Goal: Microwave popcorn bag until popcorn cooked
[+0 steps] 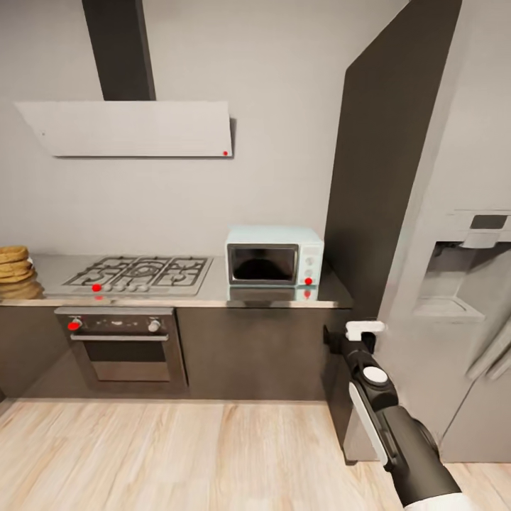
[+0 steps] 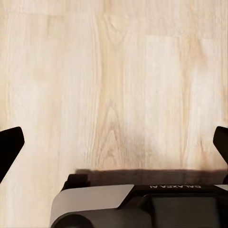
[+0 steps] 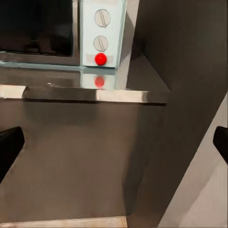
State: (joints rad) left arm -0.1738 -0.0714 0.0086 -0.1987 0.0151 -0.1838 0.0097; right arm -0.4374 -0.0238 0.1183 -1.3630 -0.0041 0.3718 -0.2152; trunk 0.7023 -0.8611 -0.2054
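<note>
The robot stands back on the pale plank floor (image 1: 177, 454), facing the dark cabinet run, and by my reckoning the job has barely started. The pale blue microwave (image 1: 274, 255) sits on the grey steel countertop (image 1: 213, 294) at about three o'clock from the gas hob (image 1: 142, 275), hard against the tall dark panel (image 1: 383, 177) beside the steel fridge (image 1: 461, 284). Its door looks shut and the dark glass shows nothing inside.

The popcorn bag I cannot pick out for certain; some tan, ridged shapes (image 1: 15, 273) are stacked at the worktop's far nine o'clock end (possibly the bag, too cropped to say).

The right gripper (image 3: 114, 147) is raised toward the cabinet front below the microwave's knobs (image 3: 101, 29), fingers spread wide and holding nothing. The left gripper (image 2: 114, 147) points at bare floorboards, likewise spread and empty.

So fetching, loading and heating all seem left to do.
</note>
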